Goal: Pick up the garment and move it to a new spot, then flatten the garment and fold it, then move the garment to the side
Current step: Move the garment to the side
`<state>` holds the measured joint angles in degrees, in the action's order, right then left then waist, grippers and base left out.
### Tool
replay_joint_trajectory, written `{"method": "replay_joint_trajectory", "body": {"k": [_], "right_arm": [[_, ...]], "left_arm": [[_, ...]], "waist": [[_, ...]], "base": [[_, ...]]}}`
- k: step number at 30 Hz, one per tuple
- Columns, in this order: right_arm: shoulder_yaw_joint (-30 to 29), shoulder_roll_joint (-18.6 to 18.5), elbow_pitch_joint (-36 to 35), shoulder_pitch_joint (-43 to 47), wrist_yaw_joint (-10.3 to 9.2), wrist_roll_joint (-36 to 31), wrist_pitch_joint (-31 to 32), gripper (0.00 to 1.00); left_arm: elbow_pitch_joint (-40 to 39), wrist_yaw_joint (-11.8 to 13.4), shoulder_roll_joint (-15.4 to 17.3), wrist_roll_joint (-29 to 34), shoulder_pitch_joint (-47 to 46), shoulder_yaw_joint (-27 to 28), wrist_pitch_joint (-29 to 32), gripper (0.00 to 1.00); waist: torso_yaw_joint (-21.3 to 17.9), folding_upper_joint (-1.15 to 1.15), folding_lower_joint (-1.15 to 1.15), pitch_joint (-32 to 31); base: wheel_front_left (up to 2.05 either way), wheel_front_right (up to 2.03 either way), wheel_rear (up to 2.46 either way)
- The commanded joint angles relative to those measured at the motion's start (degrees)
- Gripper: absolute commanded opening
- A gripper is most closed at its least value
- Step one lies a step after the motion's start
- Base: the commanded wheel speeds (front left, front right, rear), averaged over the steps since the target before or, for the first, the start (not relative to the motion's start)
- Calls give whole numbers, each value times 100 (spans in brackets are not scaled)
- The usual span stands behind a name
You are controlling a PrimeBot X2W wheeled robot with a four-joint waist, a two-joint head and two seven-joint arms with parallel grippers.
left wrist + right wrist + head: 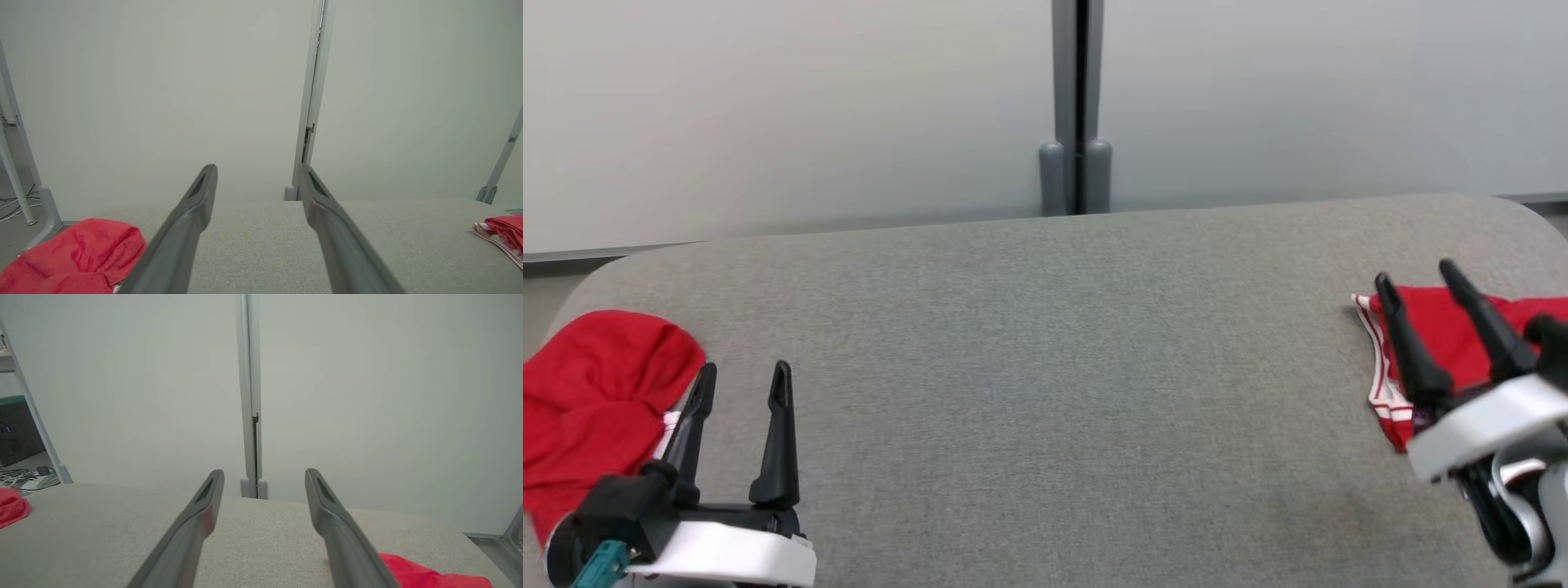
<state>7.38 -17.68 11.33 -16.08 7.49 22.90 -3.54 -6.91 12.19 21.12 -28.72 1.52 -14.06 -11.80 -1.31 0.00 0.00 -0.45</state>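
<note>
Left pincer (746, 369) is sitting wide open, gripping nothing, just beside the crumpled red garment (596, 392) at the worktop's (1045, 367) left end; right pincer (1414, 273), equally wide and empty, is hanging over the white-striped red garment (1445, 327) at the right

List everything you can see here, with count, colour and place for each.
table: one, grey fabric top, across the foreground
plain garment: one, red, crumpled at the table's left end
striped garment: one, red with white stripes, at the table's right end
wall panels: two, pale grey, behind the table
post: one, grey, between the panels
cables: a few, pale, on the floor past the table's left end
left claw: one, dark fingers, open, at the plain garment's right edge
right claw: one, dark fingers, open, over the striped garment
</note>
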Motion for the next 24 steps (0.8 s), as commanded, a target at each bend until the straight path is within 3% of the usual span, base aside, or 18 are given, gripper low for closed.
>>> {"method": "replay_joint_trajectory", "body": {"k": [1,12,24], "right_arm": [[-95,38,-128,212,3,-46,20,100],[-608,669,-1253,1941,3,-571,-143,100],[-608,861,-1420,2193,3,-732,-315,100]], "left_arm": [[22,30,-21,-16,71,-4,-35,100],[439,-45,-264,169,367,-66,-298,100],[590,-177,-468,339,472,22,-344,100]], "waist": [[149,0,0,-112],[461,0,0,-200],[418,0,0,-188]], "base": [[0,0,0],[0,0,0],[0,0,0]]}}
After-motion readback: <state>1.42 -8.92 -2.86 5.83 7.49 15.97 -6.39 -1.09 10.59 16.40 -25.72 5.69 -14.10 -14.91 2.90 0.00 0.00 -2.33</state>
